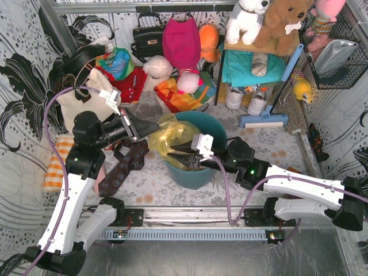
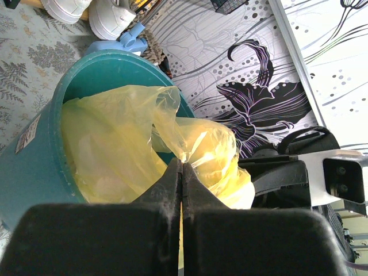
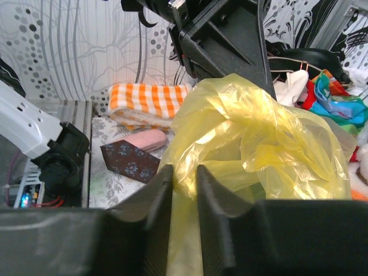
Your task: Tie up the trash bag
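The trash bag [image 1: 172, 135] is thin, crinkly yellow plastic lining the teal bin [image 1: 201, 172]. Its mouth is gathered into a bunch over the bin's left rim. My left gripper [image 1: 154, 127] is shut on a fold of the bag's top edge; in the left wrist view the jaws [image 2: 182, 165] meet with yellow plastic [image 2: 126, 144] pinched at the tips, above the bin [image 2: 34, 167]. My right gripper [image 1: 174, 153] is closing on another gathered fold from the near side; in the right wrist view [image 3: 184, 171] bunched plastic [image 3: 253, 138] fills the narrow gap. The two grippers are close together.
A dark patterned tie [image 1: 123, 167] and an orange checked cloth [image 1: 54, 169] lie left of the bin, and a pink case [image 3: 146, 140] lies beside the tie. A cream tote bag [image 1: 80, 106] stands behind the left arm. Bags, plush toys, a shelf and white sneakers [image 1: 244, 98] crowd the back.
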`<state>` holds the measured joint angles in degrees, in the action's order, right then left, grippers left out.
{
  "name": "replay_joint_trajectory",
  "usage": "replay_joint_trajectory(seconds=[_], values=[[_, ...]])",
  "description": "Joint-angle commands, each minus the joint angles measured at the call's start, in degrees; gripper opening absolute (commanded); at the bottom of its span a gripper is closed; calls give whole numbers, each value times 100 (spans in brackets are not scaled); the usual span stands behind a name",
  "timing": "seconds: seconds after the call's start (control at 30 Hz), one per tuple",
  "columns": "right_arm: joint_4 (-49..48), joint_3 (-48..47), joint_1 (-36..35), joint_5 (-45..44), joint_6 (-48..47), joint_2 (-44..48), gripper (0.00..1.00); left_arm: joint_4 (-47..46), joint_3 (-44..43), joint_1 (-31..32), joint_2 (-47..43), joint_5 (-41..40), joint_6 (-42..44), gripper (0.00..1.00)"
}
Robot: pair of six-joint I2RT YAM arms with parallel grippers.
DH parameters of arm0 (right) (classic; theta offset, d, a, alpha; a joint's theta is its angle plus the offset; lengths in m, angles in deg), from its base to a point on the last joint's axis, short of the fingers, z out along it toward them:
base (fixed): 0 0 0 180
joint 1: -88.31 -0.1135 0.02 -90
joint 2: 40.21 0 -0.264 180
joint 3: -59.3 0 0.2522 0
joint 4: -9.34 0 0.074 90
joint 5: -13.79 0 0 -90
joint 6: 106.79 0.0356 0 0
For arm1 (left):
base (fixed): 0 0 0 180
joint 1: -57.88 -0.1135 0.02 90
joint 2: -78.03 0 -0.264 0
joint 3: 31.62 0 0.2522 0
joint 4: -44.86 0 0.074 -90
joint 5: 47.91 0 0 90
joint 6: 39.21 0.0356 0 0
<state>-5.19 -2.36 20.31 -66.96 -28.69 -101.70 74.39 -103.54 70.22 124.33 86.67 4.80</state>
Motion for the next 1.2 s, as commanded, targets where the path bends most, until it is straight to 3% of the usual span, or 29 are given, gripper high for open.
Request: replay_joint_trajectory(seconds=[0.0,0.07,0.6,0.83,0.93,1.03,1.17], values=[[-67,-181,-70,-29,177,60,15,-273,-104,23,-19,71,88,0],[2,-129,-72,-99,180,174,0,-187,-157,20,12,-24,177,0],[1887,80,-143,-676,434,1464,0,409,-852,-5,479,-788,1106,0],[2092,124,-143,-762,430,1475,0,-9,-882,-8,635,0,874,0],[1917,133,-146,-800,364,1377,0,285,-1124,-6,641,104,1011,9],[1767,123,-145,-798,353,1276,0,503,-1233,-3,657,185,1136,30],[1656,104,-143,-671,346,1204,0,553,-1288,-3,634,215,1158,37]])
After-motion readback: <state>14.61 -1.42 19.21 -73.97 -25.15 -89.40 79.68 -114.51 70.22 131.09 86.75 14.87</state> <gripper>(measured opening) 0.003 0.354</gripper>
